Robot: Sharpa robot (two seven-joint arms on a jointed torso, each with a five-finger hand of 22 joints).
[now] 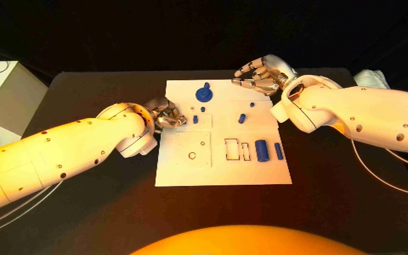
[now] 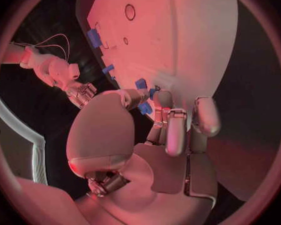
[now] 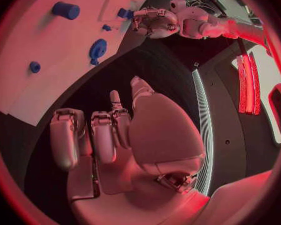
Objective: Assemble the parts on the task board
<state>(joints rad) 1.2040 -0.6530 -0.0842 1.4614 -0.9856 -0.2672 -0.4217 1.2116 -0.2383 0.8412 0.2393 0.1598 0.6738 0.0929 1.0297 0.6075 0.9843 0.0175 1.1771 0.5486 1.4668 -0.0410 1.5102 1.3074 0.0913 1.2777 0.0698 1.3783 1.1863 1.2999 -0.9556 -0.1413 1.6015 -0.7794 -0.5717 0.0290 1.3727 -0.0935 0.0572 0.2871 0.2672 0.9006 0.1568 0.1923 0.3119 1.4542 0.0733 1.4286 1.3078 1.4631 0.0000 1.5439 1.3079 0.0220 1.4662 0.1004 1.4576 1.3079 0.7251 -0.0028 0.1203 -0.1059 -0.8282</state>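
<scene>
The left hand (image 1: 167, 116) hovers at the white task board's (image 1: 223, 172) nine o'clock edge. The left wrist view shows its fingers (image 2: 175, 130) curled, tips touching a small blue part (image 2: 144, 107) at that edge; whether they pinch it I cannot tell. On the board, a blue gear (image 1: 204, 94) sits toward twelve o'clock, and a blue cylinder (image 1: 262, 149) lies toward four o'clock, long axis twelve-to-six. The right hand (image 1: 262, 75) hovers at the board's one o'clock corner above the black surface (image 1: 102, 208), fingers (image 3: 103, 137) loosely curled, holding nothing.
</scene>
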